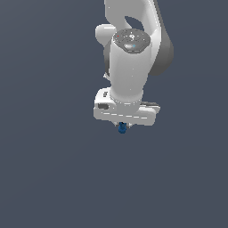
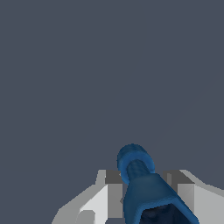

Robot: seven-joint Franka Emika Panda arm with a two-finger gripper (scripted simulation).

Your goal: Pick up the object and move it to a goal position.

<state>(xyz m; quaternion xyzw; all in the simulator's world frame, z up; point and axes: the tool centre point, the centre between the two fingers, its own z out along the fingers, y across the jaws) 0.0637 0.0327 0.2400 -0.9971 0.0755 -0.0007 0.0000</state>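
The end effector (image 1: 123,126) hangs below the white arm (image 1: 129,67) with its wide body facing down toward the flat grey tabletop (image 1: 44,178), and in the wrist view its two fingers (image 2: 109,192) stand either side of the object (image 2: 142,188), pressed against its flanks, so I judge it clenched on the object rather than released. The object (image 1: 122,129) is a small dark-blue lumpy piece; in the exterior view only its lower end peeps out from under the end effector's body, near the middle of that view, and whether it touches the tabletop or hangs just above it cannot be told, since no shadow or gap is plain. Holding it between the fingers at its broader part makes sense for a carry: the wider body gives the pads something to bear on, while the narrow end is left free. Its long axis runs along the fingers' reach, pointing away from the wrist: the broad, darker-mouthed end sits nearest the camera, and the shape narrows through a neck to a rounded ribbed knob at the far tip. That suggests it hangs roughly upright, knob downward. No goal marker shows in either view, so how far along the move is cannot be judged
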